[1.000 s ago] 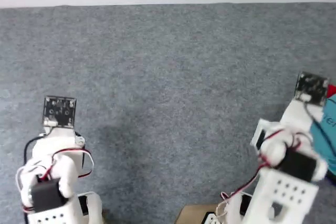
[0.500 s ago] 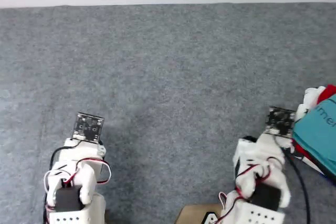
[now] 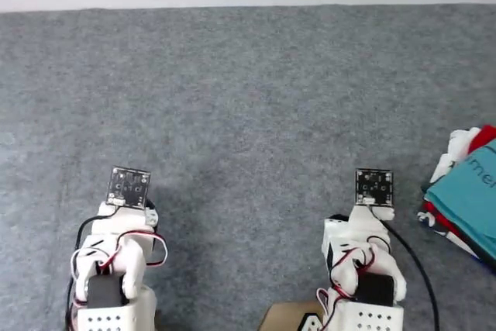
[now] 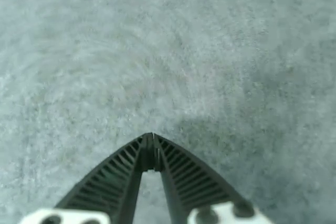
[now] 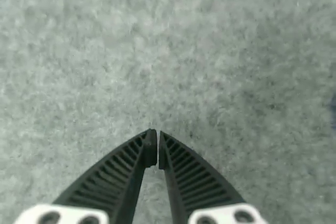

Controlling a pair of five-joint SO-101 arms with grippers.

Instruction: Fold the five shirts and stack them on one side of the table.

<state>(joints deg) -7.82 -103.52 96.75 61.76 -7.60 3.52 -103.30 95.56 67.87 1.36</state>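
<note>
Shirts sit as one pile at 3 o'clock on the table edge, partly cut off by the frame. Teal shirt is on top. A red layer and a white layer poke out from under it toward 12 o'clock, so the pile isn't square. Can't count five from here.

Grey mat lies under everything. Right arm is at 5 o'clock, near the pile but not touching. Left arm is at 7 o'clock, well apart from it. Left claw is clenched on nothing, tips meeting over the mat. Right claw is likewise clenched and holds nothing.

My read: folding looks done, so the step in hand is park and verify. To do it well:
- Keep the right arm and its cable off the 3 o'clock side so nothing drags the loose white edge.
- If I tidy, come in low w/ claw released, nip the stray edges only, and tuck them under the teal.
- Go slow; cloth prob. slides on cloth.
</note>
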